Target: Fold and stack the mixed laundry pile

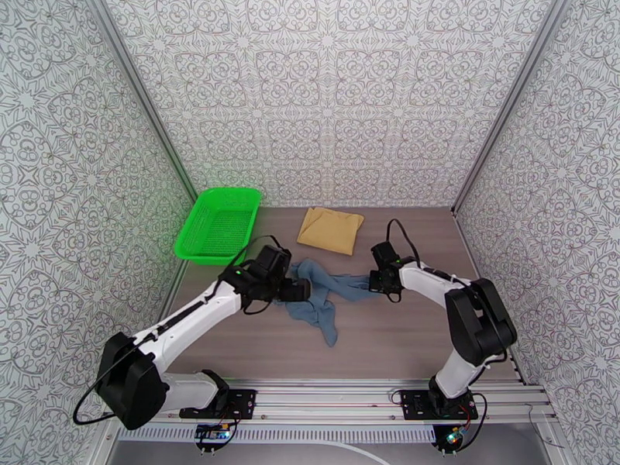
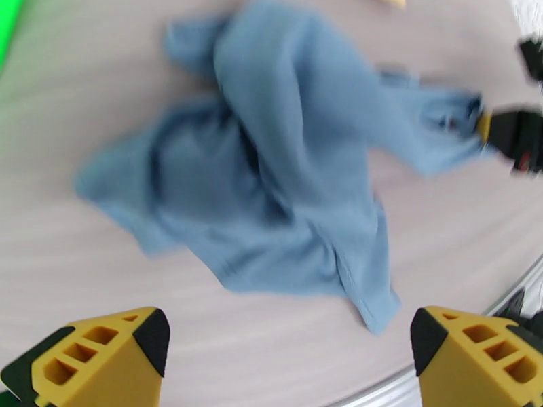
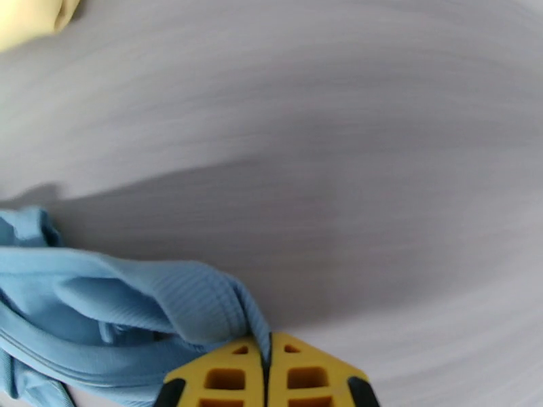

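Left wrist: right end effector (image 3: 267,364) pinching an edge of the blue tank top (image 3: 156,300), crumpled on the tabletop (image 3: 339,130); left end effector (image 2: 288,340) spread wide beside it. Probably flattening before folding; next: left pinch on the opposite edge.

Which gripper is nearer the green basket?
Left. The left gripper is just front-right of the green mesh basket; the right gripper is farther right, beyond the blue tank top.

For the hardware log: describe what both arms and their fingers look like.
The left arm and right arm have white links, black joint housings and loose black cables. Their fingers are yellow moulded blocks with cut-out holes and black trim.
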